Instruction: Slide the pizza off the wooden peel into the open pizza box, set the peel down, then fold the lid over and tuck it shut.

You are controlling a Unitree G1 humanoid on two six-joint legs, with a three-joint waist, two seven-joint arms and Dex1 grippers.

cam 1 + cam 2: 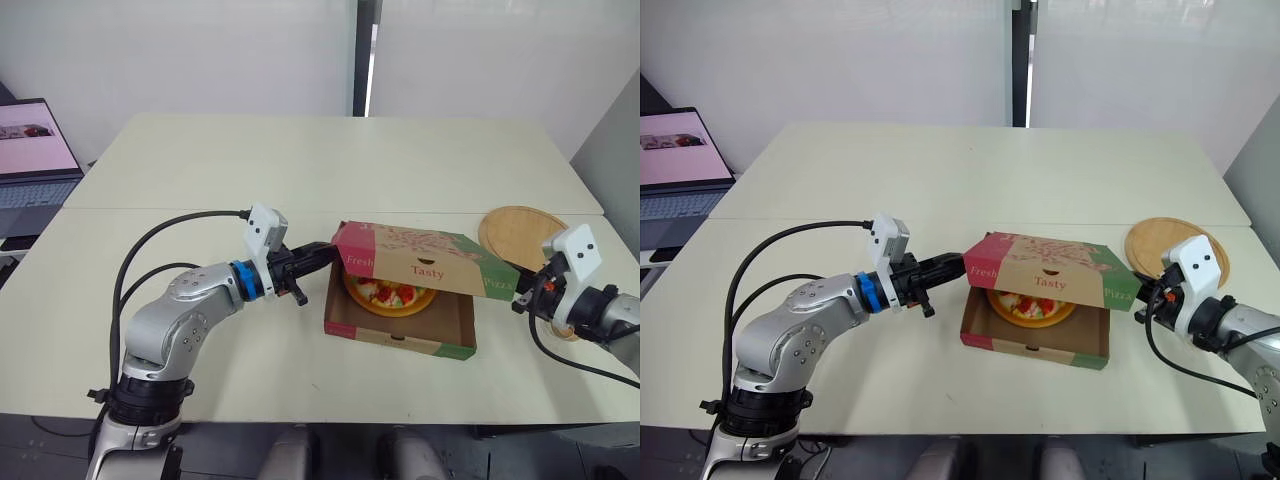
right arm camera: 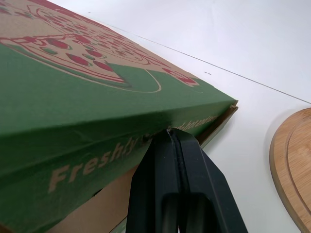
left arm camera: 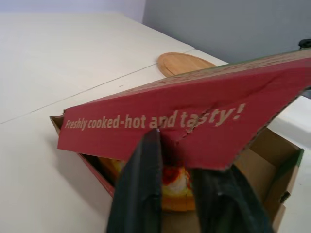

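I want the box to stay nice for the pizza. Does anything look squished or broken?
Yes: the lid has a creased, buckled red side flap right where the left gripper meets it. The lid hangs tilted above the pizza, not tucked in yet.

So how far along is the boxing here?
Done: the pizza lies in the box, and the peel is set down on the table. In hand: the lid is folded over with its front raised, the left gripper at its red flap and the right gripper touching its green flap. Left: lower the lid and tuck it shut.
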